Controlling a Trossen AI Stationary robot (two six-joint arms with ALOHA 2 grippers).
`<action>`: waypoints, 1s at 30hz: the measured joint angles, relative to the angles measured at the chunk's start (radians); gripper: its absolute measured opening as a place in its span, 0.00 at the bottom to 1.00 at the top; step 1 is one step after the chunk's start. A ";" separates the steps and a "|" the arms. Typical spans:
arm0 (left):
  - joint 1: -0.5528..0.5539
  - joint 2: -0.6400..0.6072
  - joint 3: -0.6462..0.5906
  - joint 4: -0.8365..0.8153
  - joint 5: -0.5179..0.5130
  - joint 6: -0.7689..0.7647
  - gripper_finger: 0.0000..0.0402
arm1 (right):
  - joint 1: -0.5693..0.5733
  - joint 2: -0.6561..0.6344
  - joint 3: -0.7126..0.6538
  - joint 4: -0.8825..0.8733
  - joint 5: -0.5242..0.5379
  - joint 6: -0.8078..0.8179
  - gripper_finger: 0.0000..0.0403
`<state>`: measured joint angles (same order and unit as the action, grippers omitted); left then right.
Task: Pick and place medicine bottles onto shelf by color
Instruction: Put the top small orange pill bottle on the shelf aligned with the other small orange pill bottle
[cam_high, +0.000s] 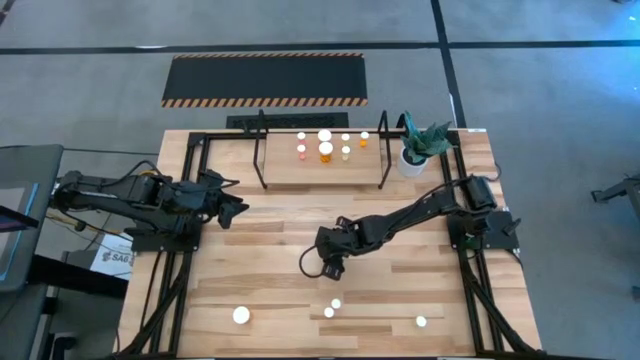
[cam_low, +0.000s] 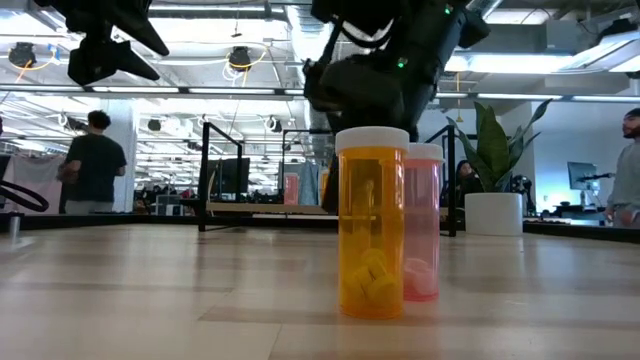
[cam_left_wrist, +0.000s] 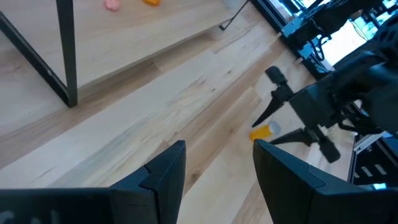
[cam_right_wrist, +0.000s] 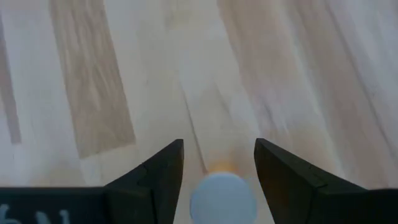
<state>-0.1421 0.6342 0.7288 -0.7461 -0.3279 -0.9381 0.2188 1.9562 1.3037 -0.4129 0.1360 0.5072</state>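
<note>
Across the wooden bench (cam_high: 270, 250) lay everything else, with the shelf (cam_high: 322, 168) standing at its far edge, a light board in a black rod frame. Beside the shelf's right end stood a white pot with a green plant (cam_high: 418, 150). The right arm reached from the right side toward the middle of the bench, its claw (cam_right_wrist: 219, 163) parted around the white cap of an orange bottle (cam_right_wrist: 222, 194), the fingers just beside the cap; whether they gripped it could not be told. The left arm waited over the left side, its claw (cam_left_wrist: 217, 168) partly open and empty. Seven bottles (cam_high: 326, 146) stood on the shelf board, orange, pinkish and pale. Near the front edge stood four more bottles, among them an orange bottle with yellow pills (cam_low: 372, 224) and a pink bottle (cam_low: 424, 226) just behind it.
</note>
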 joint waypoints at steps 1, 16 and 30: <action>0.000 0.000 0.000 0.000 0.000 -0.001 0.43 | 0.000 -0.010 0.000 -0.019 0.000 0.001 0.55; 0.000 0.000 0.000 -0.005 -0.006 -0.001 0.43 | 0.001 -0.023 -0.001 -0.083 -0.002 0.008 0.46; 0.000 0.000 0.000 -0.006 -0.011 0.001 0.43 | -0.014 -0.037 0.020 -0.169 -0.016 -0.008 0.30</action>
<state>-0.1421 0.6338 0.7288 -0.7525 -0.3385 -0.9371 0.2045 1.9191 1.3238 -0.5817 0.1199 0.4994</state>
